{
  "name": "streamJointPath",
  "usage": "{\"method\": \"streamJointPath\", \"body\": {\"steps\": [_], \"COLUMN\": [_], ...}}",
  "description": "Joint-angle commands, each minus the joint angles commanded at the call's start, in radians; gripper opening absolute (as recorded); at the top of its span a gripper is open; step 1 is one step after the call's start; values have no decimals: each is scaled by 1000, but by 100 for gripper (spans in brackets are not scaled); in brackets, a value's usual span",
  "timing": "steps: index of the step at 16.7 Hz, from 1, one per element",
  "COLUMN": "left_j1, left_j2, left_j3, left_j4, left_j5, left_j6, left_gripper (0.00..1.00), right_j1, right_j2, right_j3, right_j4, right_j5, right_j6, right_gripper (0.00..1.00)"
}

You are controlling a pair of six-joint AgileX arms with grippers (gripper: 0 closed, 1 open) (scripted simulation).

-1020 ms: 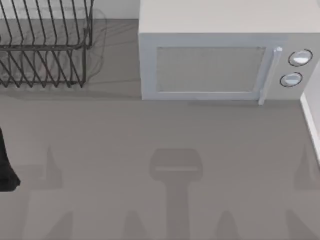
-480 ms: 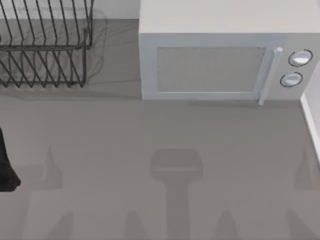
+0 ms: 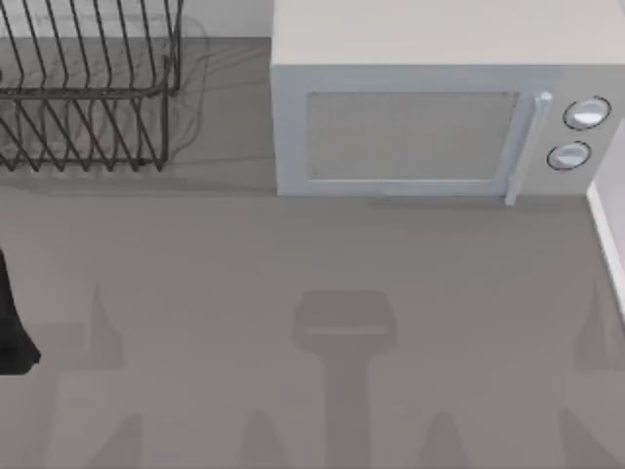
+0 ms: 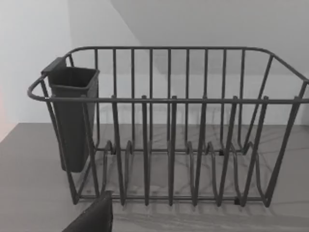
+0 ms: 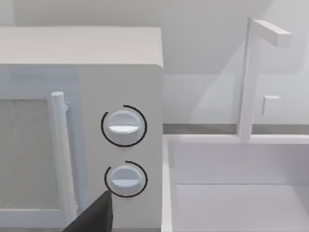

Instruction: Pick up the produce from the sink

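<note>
Nothing has moved since the earlier frames. Your left arm (image 3: 12, 322) sits parked at the tabletop's (image 3: 293, 254) left edge; its jaws' state cannot be told. Farther back stand a dish rack (image 4: 169, 125), microwave (image 3: 430, 117) and white sink (image 5: 236, 188).

No readable text showing anywhere.
The microwave (image 3: 420, 117) front and its two knobs (image 5: 123, 126) are carrying no legible numbers or brand marks, and the dish rack (image 4: 169, 125) is bearing no label either.
</note>
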Motion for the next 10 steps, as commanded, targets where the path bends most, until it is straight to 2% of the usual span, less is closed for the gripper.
{"method": "streamJointPath", "body": {"steps": [5, 10], "left_j1": [0, 0], "left_j2": [0, 0], "left_j3": [0, 0], "left_j4": [0, 0], "left_j5": [0, 0], "left_j6": [0, 0], "left_gripper": [100, 100], "right_j1": [-12, -51], "right_j2": [97, 413], "right_j3": [80, 340], "right_j4": [-51, -214], "right_j5": [-1, -4], "right_j6": [-15, -62], "right_gripper": [100, 100]}}
